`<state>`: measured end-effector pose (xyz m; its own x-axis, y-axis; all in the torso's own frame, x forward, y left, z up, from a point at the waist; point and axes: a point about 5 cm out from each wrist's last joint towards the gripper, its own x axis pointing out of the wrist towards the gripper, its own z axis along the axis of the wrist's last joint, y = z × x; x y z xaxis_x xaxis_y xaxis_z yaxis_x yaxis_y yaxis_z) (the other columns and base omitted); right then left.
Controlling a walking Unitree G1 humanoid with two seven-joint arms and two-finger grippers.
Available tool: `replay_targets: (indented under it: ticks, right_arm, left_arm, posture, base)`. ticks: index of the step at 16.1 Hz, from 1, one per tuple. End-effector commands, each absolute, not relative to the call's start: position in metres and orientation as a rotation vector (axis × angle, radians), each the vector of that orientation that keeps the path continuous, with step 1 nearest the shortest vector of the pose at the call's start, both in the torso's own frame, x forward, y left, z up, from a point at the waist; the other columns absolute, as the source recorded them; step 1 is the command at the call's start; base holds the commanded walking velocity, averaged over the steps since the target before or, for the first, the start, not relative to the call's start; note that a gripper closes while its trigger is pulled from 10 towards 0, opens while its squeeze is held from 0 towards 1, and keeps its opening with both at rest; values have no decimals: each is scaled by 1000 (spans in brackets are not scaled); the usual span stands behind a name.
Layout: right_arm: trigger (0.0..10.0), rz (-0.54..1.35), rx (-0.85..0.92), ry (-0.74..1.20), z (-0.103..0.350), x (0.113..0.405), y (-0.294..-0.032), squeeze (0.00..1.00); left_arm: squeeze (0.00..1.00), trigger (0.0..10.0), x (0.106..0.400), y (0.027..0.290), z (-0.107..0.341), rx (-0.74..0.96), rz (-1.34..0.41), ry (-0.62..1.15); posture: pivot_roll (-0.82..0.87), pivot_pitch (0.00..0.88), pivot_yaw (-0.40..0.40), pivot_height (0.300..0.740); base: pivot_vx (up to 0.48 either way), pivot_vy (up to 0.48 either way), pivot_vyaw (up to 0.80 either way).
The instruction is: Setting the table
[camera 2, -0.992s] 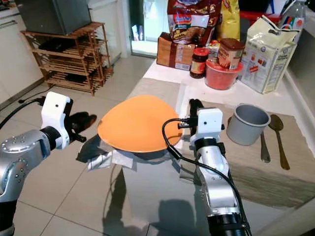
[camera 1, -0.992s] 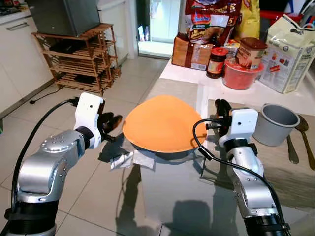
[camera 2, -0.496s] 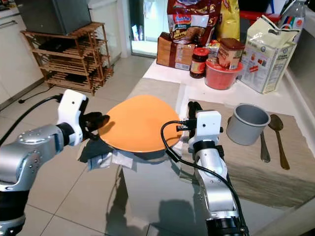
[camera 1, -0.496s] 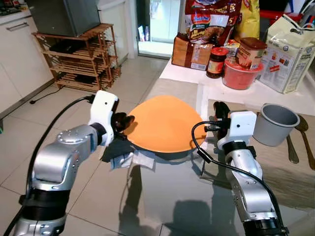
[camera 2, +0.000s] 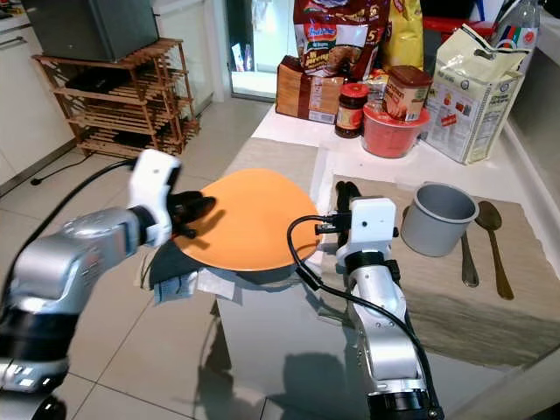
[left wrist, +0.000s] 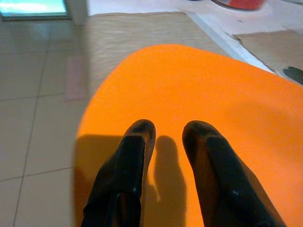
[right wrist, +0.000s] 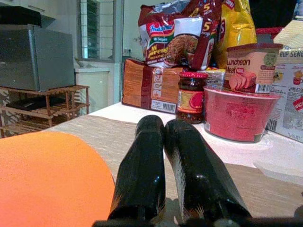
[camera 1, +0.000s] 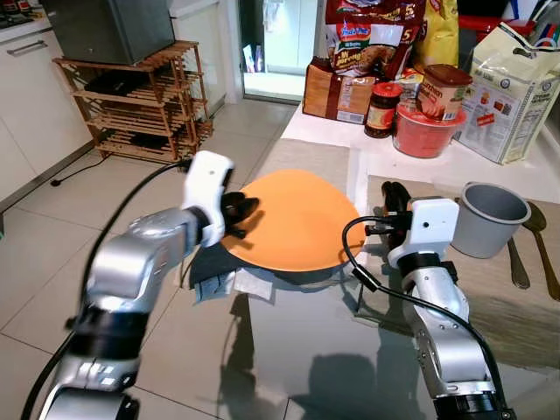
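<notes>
On the near part of the table, an orange plate [camera 1: 293,219] is seen lying partly over the table's edge and over the seam between two woven placemats, so its placing is judged unfinished. The left gripper [camera 1: 238,213] is held over the plate's left rim with its fingers [left wrist: 124,165] slightly parted and nothing clasped between them. The right gripper [camera 1: 393,198] is stationed just beside the plate's right rim, its fingers [right wrist: 142,165] pressed together on nothing. On the right placemat [camera 1: 490,297] a grey cup [camera 1: 489,220] has been set upright; its contents cannot be made out. Two spoons [camera 1: 534,241] are laid beside it. A centred plate is judged still outstanding. At the far end, a red bowl [camera 1: 427,133] carrying a luncheon meat tin [camera 1: 443,90] is found among a jar [camera 1: 381,109] and noodle packets [camera 1: 367,39].
</notes>
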<state>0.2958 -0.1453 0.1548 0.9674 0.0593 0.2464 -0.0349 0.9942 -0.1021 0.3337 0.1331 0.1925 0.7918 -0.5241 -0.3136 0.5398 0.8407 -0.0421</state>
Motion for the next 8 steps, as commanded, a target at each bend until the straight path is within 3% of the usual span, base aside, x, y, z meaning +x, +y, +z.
replay_targets:
  ticks: [1,8]
  right_arm:
    - [10000,43,-96,-254,157,293,-145,0]
    - [10000,31,-102,-248,156,290,-147,0]
  left_arm:
    - [0,10000,337,129,192,74,-596,323]
    - [0,10000,358,119,178,146,-626,395]
  posture:
    - [-63,24,45,740]
    - [-89,27,63,740]
  base:
    - [0,0,0]
    - [0,0,0]
